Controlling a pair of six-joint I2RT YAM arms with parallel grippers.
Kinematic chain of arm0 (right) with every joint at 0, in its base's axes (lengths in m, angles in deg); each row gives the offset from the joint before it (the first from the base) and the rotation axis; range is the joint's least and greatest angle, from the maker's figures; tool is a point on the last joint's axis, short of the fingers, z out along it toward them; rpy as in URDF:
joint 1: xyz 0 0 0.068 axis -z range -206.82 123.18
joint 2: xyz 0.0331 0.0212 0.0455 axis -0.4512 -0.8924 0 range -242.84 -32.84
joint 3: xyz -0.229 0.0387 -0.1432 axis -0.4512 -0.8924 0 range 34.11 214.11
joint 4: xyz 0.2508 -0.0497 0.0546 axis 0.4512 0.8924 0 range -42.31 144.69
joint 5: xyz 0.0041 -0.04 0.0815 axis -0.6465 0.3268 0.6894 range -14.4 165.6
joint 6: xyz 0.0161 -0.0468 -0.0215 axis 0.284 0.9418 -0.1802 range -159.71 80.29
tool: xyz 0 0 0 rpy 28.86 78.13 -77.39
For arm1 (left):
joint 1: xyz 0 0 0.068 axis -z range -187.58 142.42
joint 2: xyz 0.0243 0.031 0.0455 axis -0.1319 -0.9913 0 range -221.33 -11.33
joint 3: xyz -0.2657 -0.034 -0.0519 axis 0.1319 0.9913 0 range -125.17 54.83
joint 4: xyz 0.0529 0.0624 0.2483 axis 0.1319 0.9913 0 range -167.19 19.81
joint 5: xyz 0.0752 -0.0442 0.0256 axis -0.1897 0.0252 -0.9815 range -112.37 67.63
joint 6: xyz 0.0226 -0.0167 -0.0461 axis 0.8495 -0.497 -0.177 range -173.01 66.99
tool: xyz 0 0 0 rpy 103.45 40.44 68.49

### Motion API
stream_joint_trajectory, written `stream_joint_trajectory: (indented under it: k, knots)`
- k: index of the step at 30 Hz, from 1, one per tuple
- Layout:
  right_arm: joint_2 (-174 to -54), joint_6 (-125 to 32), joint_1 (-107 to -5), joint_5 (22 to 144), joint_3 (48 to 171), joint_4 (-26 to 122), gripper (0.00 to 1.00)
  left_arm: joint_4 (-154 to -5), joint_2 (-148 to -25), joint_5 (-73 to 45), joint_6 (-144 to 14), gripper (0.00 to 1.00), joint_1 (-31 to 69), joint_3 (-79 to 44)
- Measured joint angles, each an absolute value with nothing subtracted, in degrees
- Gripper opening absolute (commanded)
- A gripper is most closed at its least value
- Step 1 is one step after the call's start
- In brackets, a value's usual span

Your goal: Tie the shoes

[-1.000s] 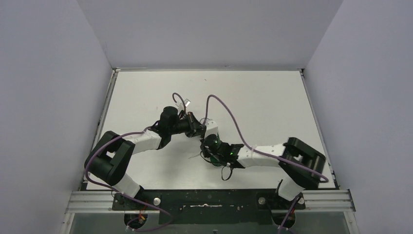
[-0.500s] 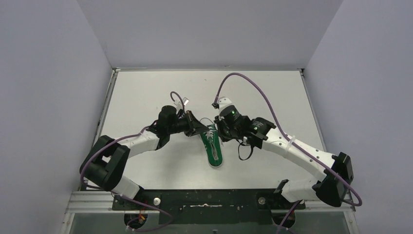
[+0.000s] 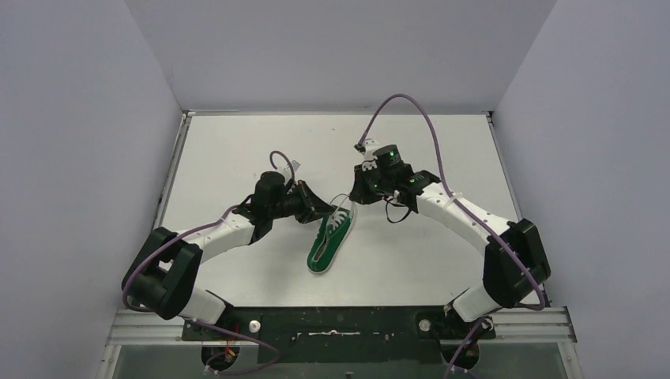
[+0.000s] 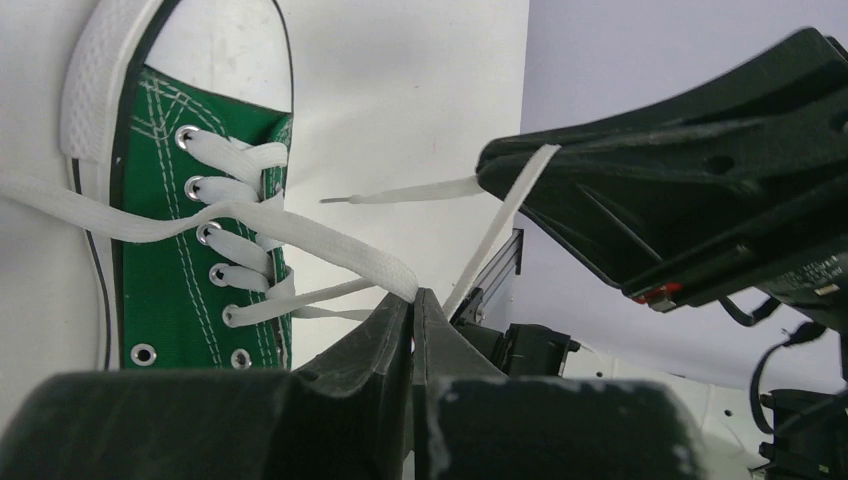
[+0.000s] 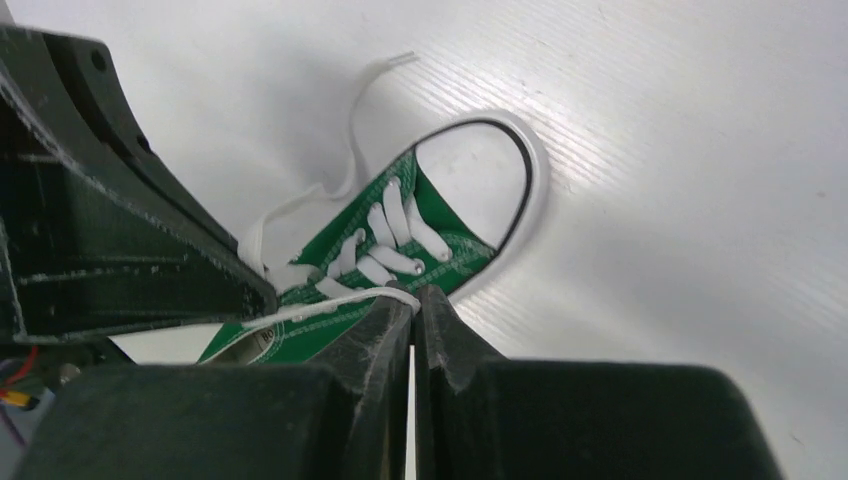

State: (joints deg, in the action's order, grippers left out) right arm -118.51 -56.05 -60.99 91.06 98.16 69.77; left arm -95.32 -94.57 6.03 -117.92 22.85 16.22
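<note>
Sneaker (image 3: 329, 242): L jaws, R jaws each clamp lace (image 4: 340, 252) (wrist cams show, top doesn't).

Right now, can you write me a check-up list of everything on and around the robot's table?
Surface: white table, flat, no spills seen.
Job's things: green shoe lying on the table between the two arms; white laces threaded through the eyelets, strands pulled out sideways, no bow seen.
Clutter: nothing seen.
Grippers: left gripper shut on a strand of the laces; right gripper shut on a strand too; both sit close together by the shoe's laced end.
Cables: purple cables arch above each arm, away from the shoe.
Surroundings: plain grey walls on three sides.
</note>
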Motion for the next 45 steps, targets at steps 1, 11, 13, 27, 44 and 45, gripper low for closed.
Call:
stream_joint_trajectory:
  k: [1, 11, 13, 27, 44, 45]
  knots:
    - [-119.78, -57.49, -60.12, 93.31, 97.84, 67.76, 0.0, -95.23, -94.7, 5.95, -118.44, 0.0, 22.85, 16.22]
    - [-131.03, -77.4, -57.45, 107.96, 90.34, 46.34, 0.0, -95.25, -95.66, 4.98, -120.98, 0.0, 22.85, 16.22]
    - [-131.45, -82.54, -57.21, 109.79, 87.0, 42.1, 0.0, -95.23, -95.66, 4.85, -121.26, 0.0, 22.85, 16.22]
    - [-135.62, -104.13, -56.6, 119.96, 80.39, 21.21, 0.0, -94.47, -95.82, 4.83, -121.3, 0.0, 23.09, 16.22]
    - [-135.82, -100.2, -55.73, 128.72, 80.59, 27.44, 0.0, -92.74, -96.89, 4.66, -120.25, 0.0, 23.12, 15.12]
    - [-136.26, -100.22, -55.73, 129.22, 81.05, 27.35, 0.0, -92.65, -97.08, 4.63, -120.19, 0.0, 23.12, 15.01]
